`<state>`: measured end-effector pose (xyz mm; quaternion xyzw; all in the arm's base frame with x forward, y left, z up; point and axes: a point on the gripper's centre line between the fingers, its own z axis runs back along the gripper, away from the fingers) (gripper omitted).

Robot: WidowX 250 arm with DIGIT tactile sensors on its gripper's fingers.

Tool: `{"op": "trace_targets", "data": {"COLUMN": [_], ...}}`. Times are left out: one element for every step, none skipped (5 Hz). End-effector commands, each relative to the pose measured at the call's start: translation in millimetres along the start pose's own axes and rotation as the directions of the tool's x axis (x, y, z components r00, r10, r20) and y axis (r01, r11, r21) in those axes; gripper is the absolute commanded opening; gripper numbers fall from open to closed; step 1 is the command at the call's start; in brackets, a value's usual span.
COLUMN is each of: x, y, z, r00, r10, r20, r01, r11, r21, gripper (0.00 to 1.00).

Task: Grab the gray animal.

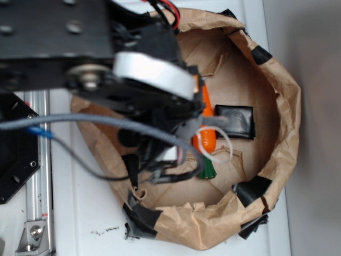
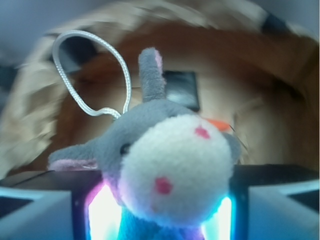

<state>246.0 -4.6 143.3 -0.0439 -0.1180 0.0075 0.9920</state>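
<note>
The gray animal [image 2: 170, 165], a plush with a pale face, a black eye and a pink-lined ear, fills the wrist view. It sits squeezed between the jaws of my gripper [image 2: 160, 205], which is shut on it. Its white string loop [image 2: 90, 55] stands up to the left. In the exterior view the arm hides most of the gripper [image 1: 184, 136]. Only a gray piece of the animal [image 1: 210, 124] and the loop [image 1: 226, 144] stick out, above the floor of the brown paper bag [image 1: 282, 122].
An orange carrot [image 1: 205, 136] with a green top lies inside the bag right beside the gripper. A black square pouch [image 1: 234, 121] lies to its right. The bag's crumpled rim, patched with black tape [image 1: 250, 189], rings the space. A metal rail [image 1: 37, 176] runs along the left.
</note>
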Motion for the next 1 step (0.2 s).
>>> {"op": "trace_targets", "data": {"x": [25.3], "y": [11.8], "z": [12.0], "r00": [0.999], "r10": [0.046], "r20": [0.025], "r01": [-0.047], "r11": [0.998], "r21": [0.032], "gripper": [0.00]}}
